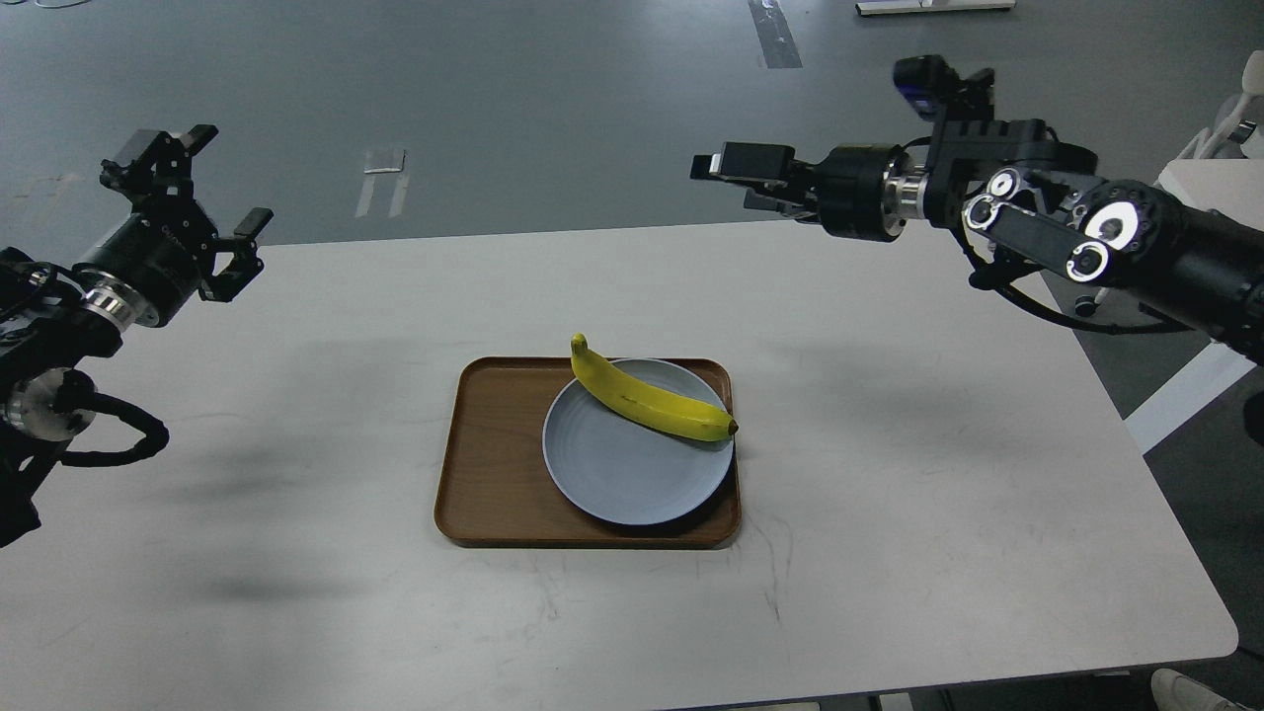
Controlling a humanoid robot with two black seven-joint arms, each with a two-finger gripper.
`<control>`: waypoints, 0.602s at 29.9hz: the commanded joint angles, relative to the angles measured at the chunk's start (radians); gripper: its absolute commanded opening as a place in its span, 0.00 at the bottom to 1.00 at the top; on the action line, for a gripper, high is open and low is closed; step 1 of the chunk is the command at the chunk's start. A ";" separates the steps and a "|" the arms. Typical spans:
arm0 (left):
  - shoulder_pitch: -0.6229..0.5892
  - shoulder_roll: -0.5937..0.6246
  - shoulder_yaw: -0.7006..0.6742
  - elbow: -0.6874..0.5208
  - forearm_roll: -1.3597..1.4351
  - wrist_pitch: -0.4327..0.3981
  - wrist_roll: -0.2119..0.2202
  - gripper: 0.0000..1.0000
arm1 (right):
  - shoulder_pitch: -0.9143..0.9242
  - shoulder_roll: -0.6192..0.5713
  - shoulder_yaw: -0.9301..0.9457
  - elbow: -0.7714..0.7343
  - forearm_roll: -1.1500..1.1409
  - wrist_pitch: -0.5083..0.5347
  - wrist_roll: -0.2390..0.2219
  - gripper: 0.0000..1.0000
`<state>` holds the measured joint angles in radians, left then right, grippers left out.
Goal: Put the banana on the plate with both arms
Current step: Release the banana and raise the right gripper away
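Note:
The yellow banana point(652, 401) lies flat across the far half of the pale blue-grey plate point(632, 479). Its greenish stem end sticks out over the plate's far left rim and its dark tip rests at the right rim. My right gripper point(733, 184) is raised high above the table's far edge, well up and to the right of the banana, empty, with its fingers apart. My left gripper point(229, 176) is open and empty, held high at the far left, away from the plate.
The plate sits in the right part of a rectangular brown wooden tray point(489, 464) in the middle of the white table point(296, 444). A white piece of furniture point(1210, 183) stands at the far right beyond the table.

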<state>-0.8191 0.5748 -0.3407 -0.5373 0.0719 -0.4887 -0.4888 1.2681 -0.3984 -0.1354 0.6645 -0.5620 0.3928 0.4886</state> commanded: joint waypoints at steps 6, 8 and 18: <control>0.005 -0.024 0.005 -0.001 0.000 0.000 0.000 1.00 | -0.339 -0.083 0.325 -0.002 0.281 -0.005 0.000 1.00; 0.005 -0.029 0.008 0.000 0.000 0.000 0.000 1.00 | -0.413 -0.076 0.434 0.000 0.292 -0.005 0.000 1.00; 0.018 -0.065 0.012 0.002 0.002 0.000 0.000 1.00 | -0.556 -0.042 0.589 0.006 0.329 -0.002 0.000 1.00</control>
<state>-0.8065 0.5213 -0.3286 -0.5368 0.0736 -0.4887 -0.4888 0.7271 -0.4427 0.4484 0.6679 -0.2353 0.3889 0.4886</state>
